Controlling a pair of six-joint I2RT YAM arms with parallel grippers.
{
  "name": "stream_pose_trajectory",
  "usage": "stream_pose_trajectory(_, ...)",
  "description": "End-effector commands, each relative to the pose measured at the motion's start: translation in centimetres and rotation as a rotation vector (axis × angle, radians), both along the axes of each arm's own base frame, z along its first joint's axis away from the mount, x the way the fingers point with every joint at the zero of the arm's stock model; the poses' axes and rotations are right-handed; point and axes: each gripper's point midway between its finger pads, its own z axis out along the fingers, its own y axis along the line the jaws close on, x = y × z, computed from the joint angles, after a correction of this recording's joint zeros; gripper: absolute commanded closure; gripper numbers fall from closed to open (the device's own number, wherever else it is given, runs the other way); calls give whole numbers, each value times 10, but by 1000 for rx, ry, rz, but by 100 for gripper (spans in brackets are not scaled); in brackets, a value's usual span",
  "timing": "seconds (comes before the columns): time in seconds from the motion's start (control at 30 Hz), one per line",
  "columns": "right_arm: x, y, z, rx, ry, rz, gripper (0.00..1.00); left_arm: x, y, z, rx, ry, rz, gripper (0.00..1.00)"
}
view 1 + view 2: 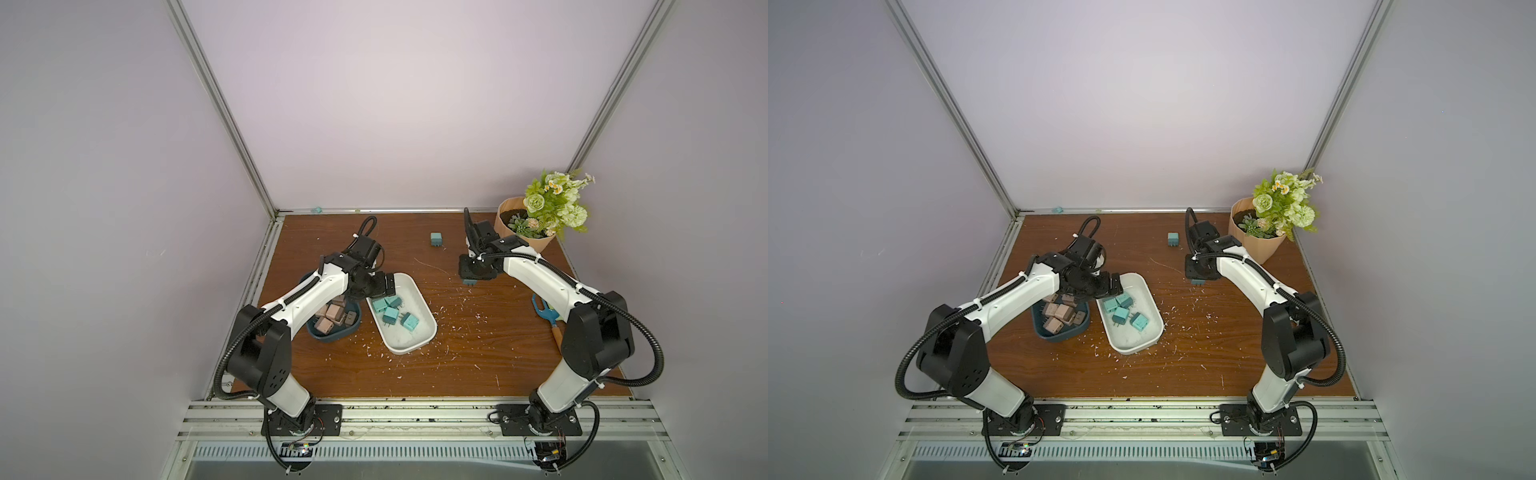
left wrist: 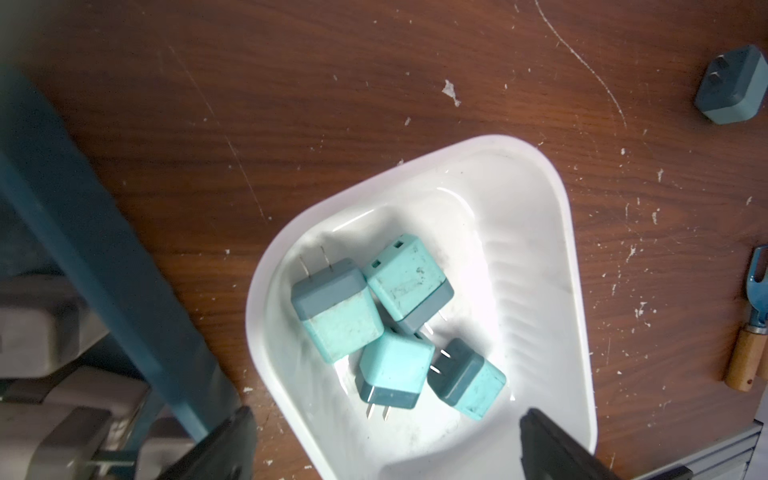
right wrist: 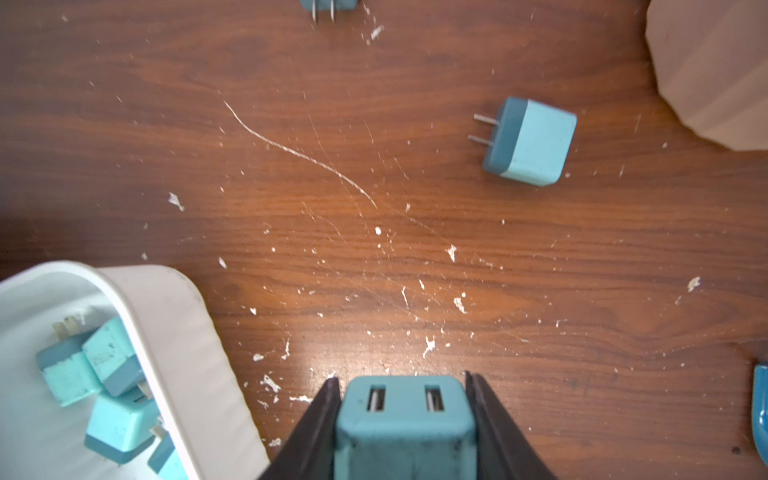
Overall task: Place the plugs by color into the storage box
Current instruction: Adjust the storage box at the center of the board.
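Observation:
Several turquoise plugs (image 1: 390, 312) (image 2: 392, 365) lie in the white tray (image 1: 428, 332) (image 2: 577, 291). Pinkish-tan plugs (image 1: 332, 316) fill the dark blue bowl (image 1: 332, 337) just left of it. My left gripper (image 1: 388, 284) (image 2: 386, 415) hangs open over the tray's far end with nothing between its fingers. Right of the tray and low over the table, my right gripper (image 1: 471, 280) (image 3: 403, 378) is shut on a turquoise plug (image 3: 405, 419), one finger on each side. A loose turquoise plug (image 1: 436, 240) (image 1: 1174, 239) (image 3: 528, 141) lies further back on the wooden table.
A paper-wrapped flower pot (image 1: 523, 232) stands at the back right, close to my right arm. A blue garden fork with a wooden handle lies partly under that arm. White scraps (image 1: 453, 316) litter the table (image 1: 415, 374). Another turquoise plug (image 3: 328, 4) shows at the edge of the right wrist view.

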Motion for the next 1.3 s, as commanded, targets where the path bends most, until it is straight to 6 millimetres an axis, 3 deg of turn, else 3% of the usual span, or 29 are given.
stream_pose_trajectory(0.0,0,11,19,59,-52,8,61,-15,7,-14,36,53,46,0)
stream_pose_trajectory(0.23,-1,32,43,79,-84,53,61,-9,-2,-24,40,59,30,0)
stream_pose_trajectory(0.53,-16,45,55,81,-98,85,61,3,-42,-43,-60,88,-18,0)
stream_pose_trajectory(0.77,-25,43,60,86,-105,87,61,27,-76,-26,-193,62,-34,0)
stream_pose_trajectory(0.93,-36,58,63,104,-101,140,61,35,-90,-13,-241,50,-48,0)
stream_pose_trajectory(1.1,-57,82,51,98,-71,210,61,39,-75,7,-177,10,-32,0)
stream_pose_trajectory(1.27,-82,118,34,94,-35,306,61,40,-30,21,-115,-28,46,0)
